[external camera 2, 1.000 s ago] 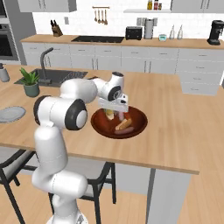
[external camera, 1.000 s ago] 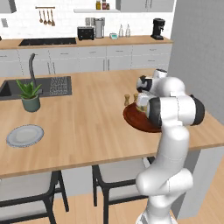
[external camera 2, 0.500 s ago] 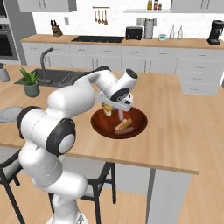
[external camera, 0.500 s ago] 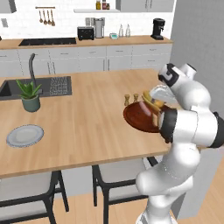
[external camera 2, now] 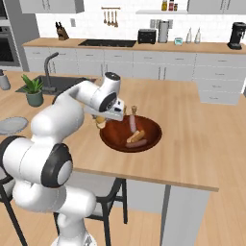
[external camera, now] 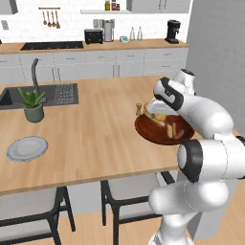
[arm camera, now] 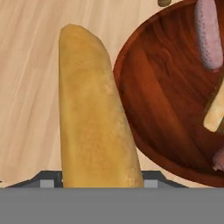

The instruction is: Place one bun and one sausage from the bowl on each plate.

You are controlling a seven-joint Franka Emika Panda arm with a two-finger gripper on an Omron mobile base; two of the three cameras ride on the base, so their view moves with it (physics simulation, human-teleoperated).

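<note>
Beneath my jaws lies the wooden surface (external camera: 95,129), and across it the task has barely got under way. Just beside the jaws, to one side, sits the dark red-brown bowl (arm camera: 162,100), its rim close to what I carry but not under it; I hang just outside the bowl. Well apart from the jaws, at the far left end of the surface, is the pale grey plate (external camera: 27,148), and it is bare: no bun, no sausage on it. So, as I judge it, nothing has been delivered yet, and every placement is left: a bun and a sausage for this plate, and the same for its partner.

The jaws are clamped on one bun (arm camera: 94,113). I cannot see my own tips past it, but it rises straight out from between them and sits close against the hand, so I take it as gripped around its middle. Its long axis runs across the line the jaws point: one end sticks out, unseen, on one side of the fingers, and the rounded tip in view sticks out on the other, over bare wood next to the bowl's rim. It lies roughly square to that line.

In the bowl, near the jaws, remain another bun (external camera 2: 135,136) and at least two pinkish sausages (external camera 2: 132,123), lying at different angles on its floor.
</note>
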